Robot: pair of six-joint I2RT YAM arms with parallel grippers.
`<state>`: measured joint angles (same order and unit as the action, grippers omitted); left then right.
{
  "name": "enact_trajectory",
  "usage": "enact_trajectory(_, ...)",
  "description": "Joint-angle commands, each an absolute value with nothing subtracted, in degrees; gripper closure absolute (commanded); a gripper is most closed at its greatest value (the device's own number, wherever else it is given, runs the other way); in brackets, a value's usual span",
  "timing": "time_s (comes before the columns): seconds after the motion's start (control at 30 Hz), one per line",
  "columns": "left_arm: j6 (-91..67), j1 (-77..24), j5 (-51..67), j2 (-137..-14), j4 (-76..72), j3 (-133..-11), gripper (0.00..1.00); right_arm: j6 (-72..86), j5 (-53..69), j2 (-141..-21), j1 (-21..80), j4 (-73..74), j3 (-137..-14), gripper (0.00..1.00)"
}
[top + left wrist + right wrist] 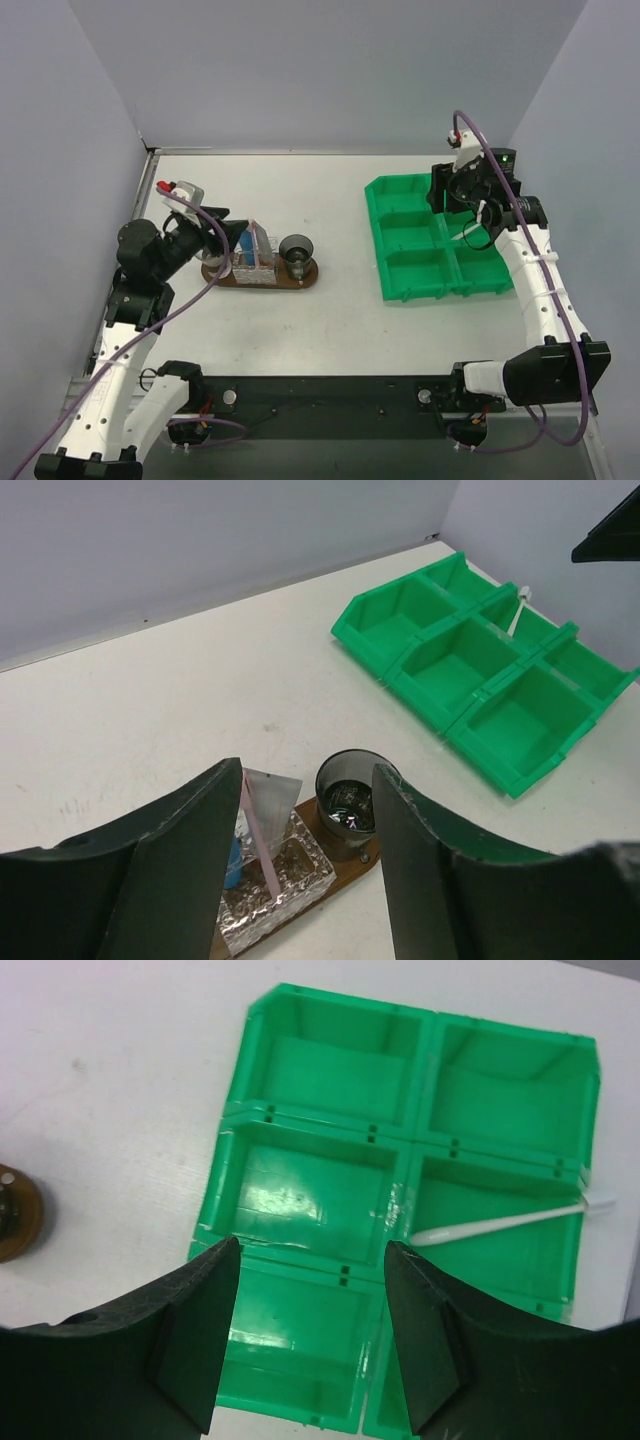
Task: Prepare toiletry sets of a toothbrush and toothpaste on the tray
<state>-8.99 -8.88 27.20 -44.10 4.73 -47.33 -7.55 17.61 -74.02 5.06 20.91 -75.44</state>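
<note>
left hand (310, 780): fingers apart, angled forward | right hand (312, 1250): fingers apart, tilted well off straight down

Left gripper (308, 810): jaws apart, nothing between them, both dark fingers (180, 870) large in the foreground. Beyond them, brown tray (345, 880) on white table (150, 700). On the tray, a crinkled clear cup (290, 880) holds a pink toothbrush (258, 830), leaning, and the blue toothpaste (233, 855). Dark cup (350, 805) just beside. Green bin (480, 670) well apart; thin white stick (516, 615) in a far compartment.
</note>
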Motion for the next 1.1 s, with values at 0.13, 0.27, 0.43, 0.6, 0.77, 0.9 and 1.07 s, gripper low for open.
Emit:
enact_trajectory(0.13,-1.94,-8.53,24.96,-44.56,17.31,-58.26,0.32,-3.61,11.51,-77.6,-5.69,24.08,-74.36,0.45)
enact_trajectory(0.27,-0.53,-8.53,26.89,-46.58,21.0,-61.69,0.3,-1.76,12.13,-79.8,-9.75,23.21,-72.87,0.46)
enact_trajectory(0.43,-0.35,-8.53,28.65,-49.04,22.06,-62.75,0.3,0.0,13.7,-83.31,-13.27,21.1,-71.28,0.46)
enact_trajectory(0.6,-0.35,-8.52,29.18,-51.32,21.97,-64.68,0.3,2.45,15.82,-86.83,-18.53,18.37,-71.81,0.47)
enact_trajectory(0.77,-0.79,-8.53,28.92,-52.64,21.1,-65.74,0.3,4.48,18.19,-93.07,-21.53,17.49,-74.35,0.48)
enact_trajectory(0.9,-0.88,-8.52,28.91,-53.52,20.48,-65.48,0.3,5.27,18.11,-97.02,-21.97,17.4,-75.93,0.49)
enact_trajectory(1.07,-0.44,-8.53,28.74,-53.79,19.51,-64.34,0.3,6.85,17.4,-101.68,-21.97,17.05,-78.83,0.5)
